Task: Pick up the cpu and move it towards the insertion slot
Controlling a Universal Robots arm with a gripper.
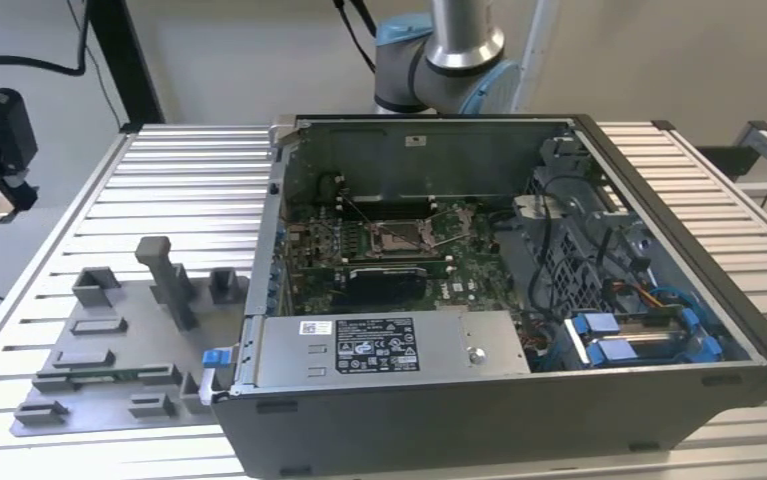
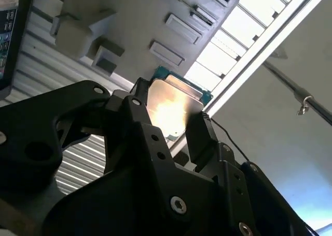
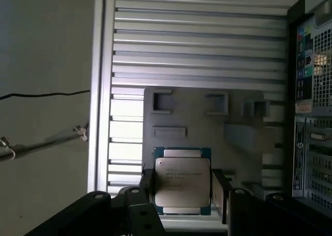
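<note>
The ribbed metal worktop [image 1: 183,190] carries an open computer case [image 1: 490,410] that takes up its middle and the exterior view's right half, and the arm [image 1: 457,40] rises behind the case at the worktop's far edge. A grey plastic tray [image 1: 103,390] with raised blocks and shallow recesses lies at the worktop's near corner on the exterior view's left, just beside the case. The green motherboard [image 1: 470,275] lies flat on the floor of the case.

The gripper [image 3: 182,192] hangs out past the worktop's edge on the exterior view's left, well apart from the case. In both wrist views its two black fingers [image 3: 147,186] are clamped on opposite sides of the cpu [image 3: 182,181], which is off the tray, silvery face showing. In the exterior view the pale sliver at the gripper's tip is probably that same chip.

The insertion slot [image 1: 394,236], a silver-framed square with a brownish field, sits near the middle of the motherboard, far from the held cpu.
</note>
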